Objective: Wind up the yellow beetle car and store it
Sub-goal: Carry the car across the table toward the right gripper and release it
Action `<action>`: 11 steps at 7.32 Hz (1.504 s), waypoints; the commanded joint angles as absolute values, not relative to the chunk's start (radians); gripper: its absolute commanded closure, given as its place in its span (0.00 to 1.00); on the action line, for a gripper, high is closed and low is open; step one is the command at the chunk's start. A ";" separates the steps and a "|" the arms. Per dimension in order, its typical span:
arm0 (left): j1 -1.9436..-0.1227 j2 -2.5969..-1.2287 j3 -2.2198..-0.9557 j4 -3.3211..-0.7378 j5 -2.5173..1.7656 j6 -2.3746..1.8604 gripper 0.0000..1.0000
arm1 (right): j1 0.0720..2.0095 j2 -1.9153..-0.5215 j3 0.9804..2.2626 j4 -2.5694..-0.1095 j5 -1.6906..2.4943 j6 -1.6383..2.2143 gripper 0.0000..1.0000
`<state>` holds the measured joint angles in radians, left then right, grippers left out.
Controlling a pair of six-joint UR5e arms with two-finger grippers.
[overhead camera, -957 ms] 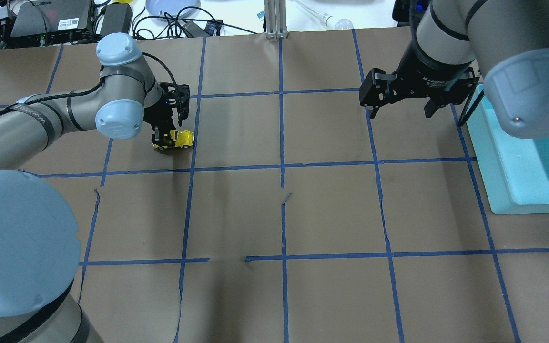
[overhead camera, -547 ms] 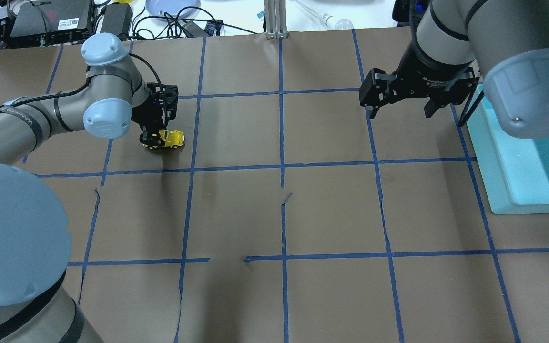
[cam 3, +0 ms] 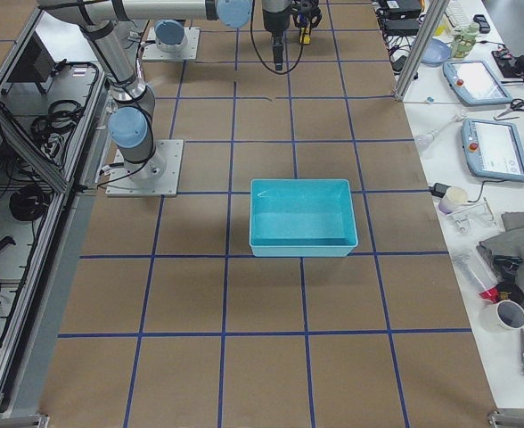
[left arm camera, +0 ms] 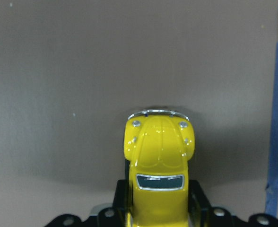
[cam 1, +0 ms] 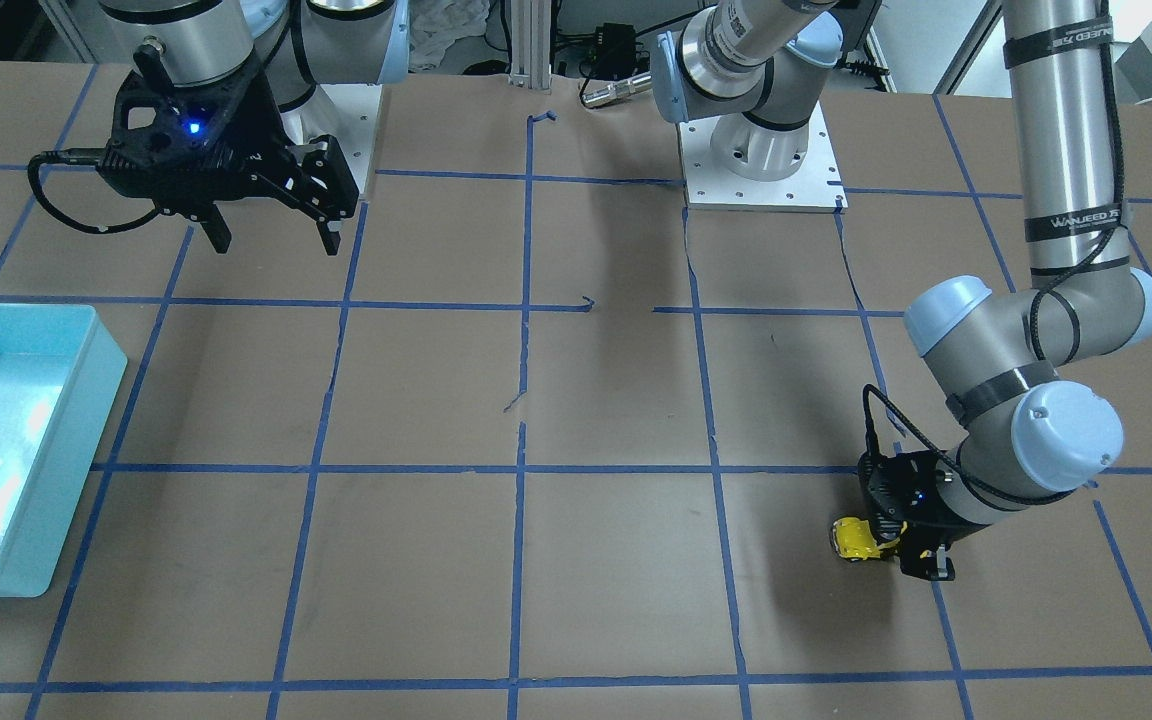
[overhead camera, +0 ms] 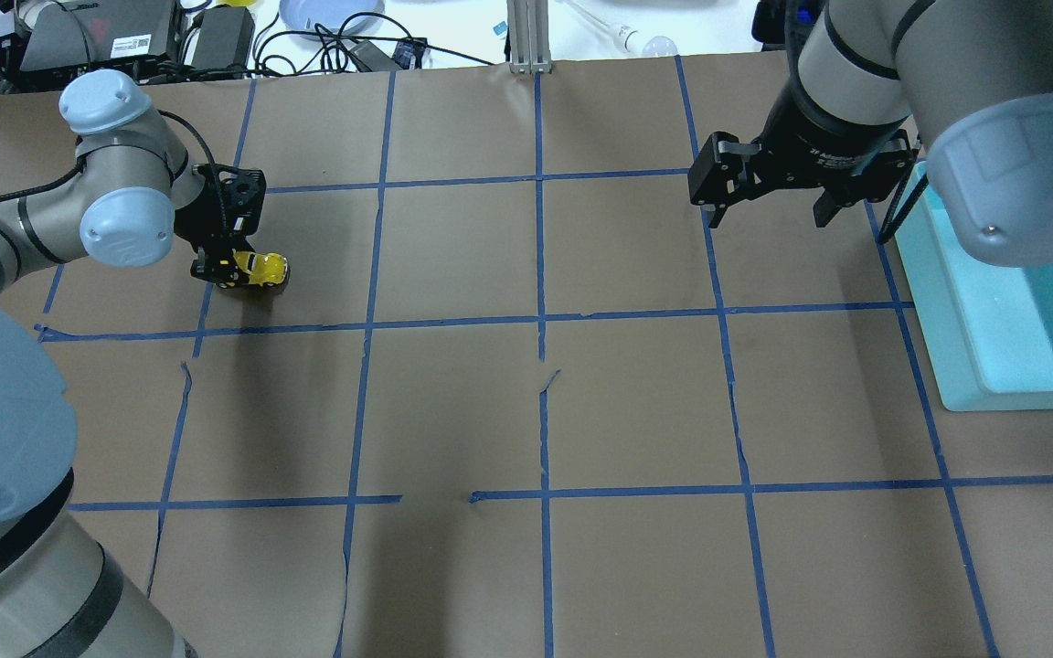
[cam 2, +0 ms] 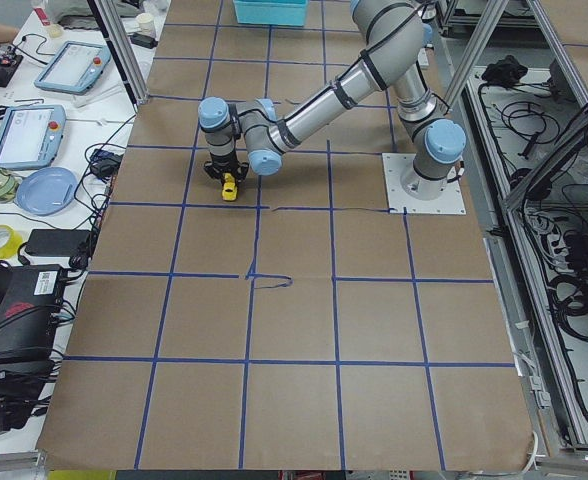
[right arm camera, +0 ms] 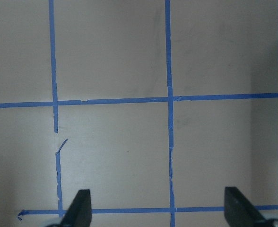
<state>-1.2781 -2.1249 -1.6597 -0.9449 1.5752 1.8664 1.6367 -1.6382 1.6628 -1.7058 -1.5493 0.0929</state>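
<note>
The yellow beetle car sits on the brown table at the far left, its rear held between the fingers of my left gripper, which is shut on it. It also shows in the front-facing view, in the left wrist view with its nose pointing away from the gripper, and in the exterior left view. My right gripper hangs open and empty above the table's far right; its fingertips show in the right wrist view over bare paper.
A light-blue bin stands at the right edge of the table, also in the front-facing view and the exterior right view. Blue tape lines grid the brown paper. Cables and devices lie beyond the far edge.
My left gripper has dragged the yellow car leftward across the table, from just left of the tape line to farther left of it. The right arm has not moved.
</note>
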 commanded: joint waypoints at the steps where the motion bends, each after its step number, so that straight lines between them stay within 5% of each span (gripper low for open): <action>1: -1.259 -2.126 -1.660 -0.945 1.577 1.882 0.39 | 1.637 -1.638 1.663 -1.706 -1.549 0.094 0.00; 2: -1.249 -2.122 -1.658 -0.945 1.575 1.872 0.03 | 1.637 -1.638 1.663 -1.706 -1.549 0.094 0.00; 6: -1.276 -2.044 -1.647 -0.971 1.565 1.795 0.00 | 1.637 -1.638 1.663 -1.706 -1.549 0.094 0.00; 11: -1.511 -1.826 -1.498 -1.337 1.502 1.084 0.00 | 1.637 -1.638 1.664 -1.706 -1.554 0.092 0.00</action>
